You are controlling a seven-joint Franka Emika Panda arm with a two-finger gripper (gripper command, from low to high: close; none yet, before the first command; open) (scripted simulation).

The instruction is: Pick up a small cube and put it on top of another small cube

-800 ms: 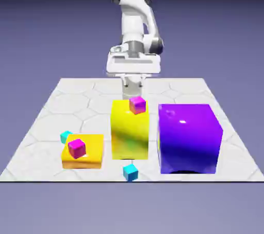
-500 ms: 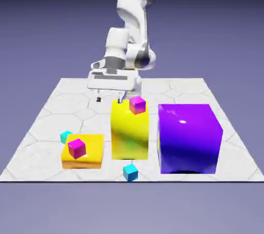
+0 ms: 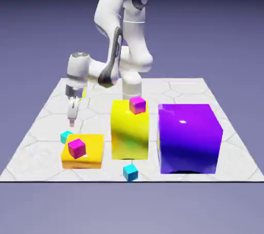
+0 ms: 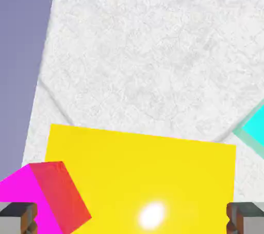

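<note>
the hand is held in the air above the bench, at the exterior view's left, just beyond the low yellow block and the cyan cube beside it. its fingers are seen spread wide in the hand view, at the two bottom corners, with nothing gripped between them. that cyan cube rests on the bench, touching or nearly touching the far left corner of the low block; in the hand view it shows as a cyan corner at the right edge. a second cyan cube lies on the bench near the front edge, in front of the tall yellow block. a magenta cube sits on the low block, and another magenta cube sits on the tall block. a large purple block stands at the exterior view's right, close beside the tall block. in the hand view the low block's top fills the lower part, with the magenta cube at its lower left.
</note>
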